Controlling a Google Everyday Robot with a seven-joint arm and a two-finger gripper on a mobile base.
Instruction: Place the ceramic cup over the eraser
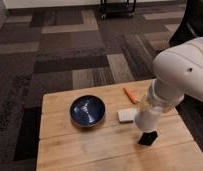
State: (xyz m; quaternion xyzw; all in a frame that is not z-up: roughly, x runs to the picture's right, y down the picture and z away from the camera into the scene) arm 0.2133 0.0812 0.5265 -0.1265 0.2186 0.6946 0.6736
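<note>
The ceramic cup (145, 120) is hanging off the table, right above the eraser (148, 138), but can't tell how its lower edge sits against the block's top, or if it's touching yet. Can't tell which way the mouth is pointing either. The gripper (151, 106) is sitting at the cup's upper end, clamped tight on it, and the bulky white arm (187, 70) is hiding most of it. The eraser is standing upright near the front right of the wooden table (90, 150), its base showing below the cup. Handling, as a judgement: ceramic is stiff and glazed, so prob. slick under the pads, fairly light at this size, and it'll chip if it's dropped or knocked on the block. So a firm pinch across the wall near the rim is looking like the right hold, keeping the mouth free to go down around the eraser. The eraser is looking light enough to tip if the rim is catching its edge, so the cup is needing to stay centred going down. Just beside the cup, to the camera's left, a flat white pad (126, 115) is lying; an orange stick (130, 95) is lying behind that, and a dark blue bowl (88, 110) is sitting well apart, further left. Patterned carpet (70, 50) is running all round the table.
</note>
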